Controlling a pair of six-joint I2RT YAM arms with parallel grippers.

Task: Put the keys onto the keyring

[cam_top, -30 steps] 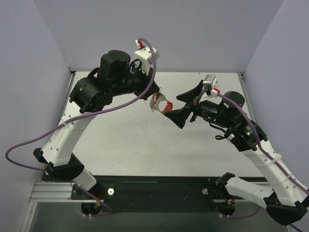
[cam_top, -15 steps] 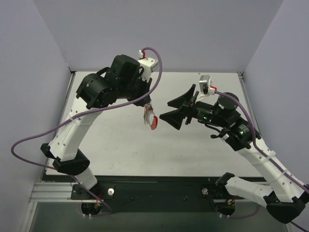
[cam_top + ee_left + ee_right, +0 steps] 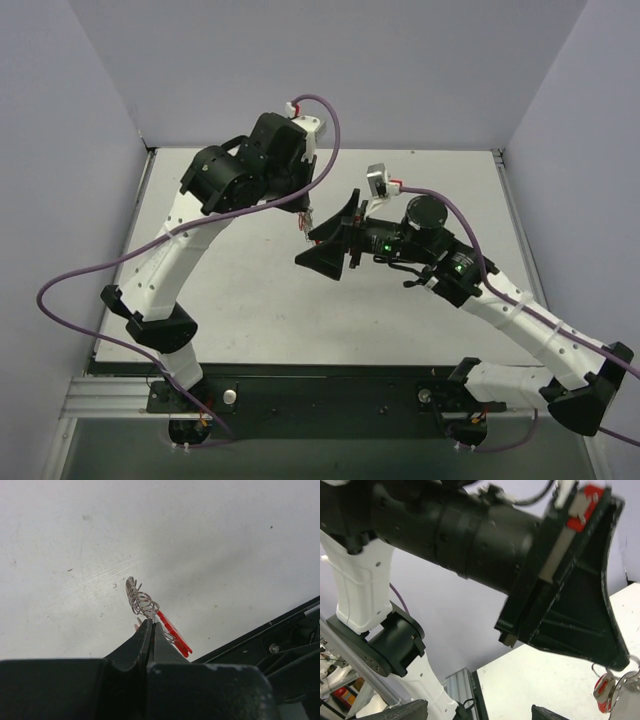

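Observation:
My left gripper (image 3: pixel 306 212) hangs over the middle of the table, shut on the keyring (image 3: pixel 141 601). In the left wrist view the ring is a coil of silver wire loops with a red piece (image 3: pixel 173 632) beside the fingertips. The right wrist view shows the same bunch (image 3: pixel 614 690) dangling under the left gripper, silver loops with a small red part. Among them I cannot pick out the keys with the tag. My right gripper (image 3: pixel 303 250) is wide open just right of and below the left one, with nothing between its fingers (image 3: pixel 555 713). From above it hides part of the keyring.
The white table (image 3: pixel 250 290) is walled by grey panels on three sides. A black rail (image 3: pixel 300 395) with both arm bases runs along the near edge. The left arm's purple cable (image 3: pixel 70 300) loops out over the left side.
The right gripper has swung left to the left gripper and now covers part of the keyring from above. The left gripper has carried the keyring slightly left and tilted.

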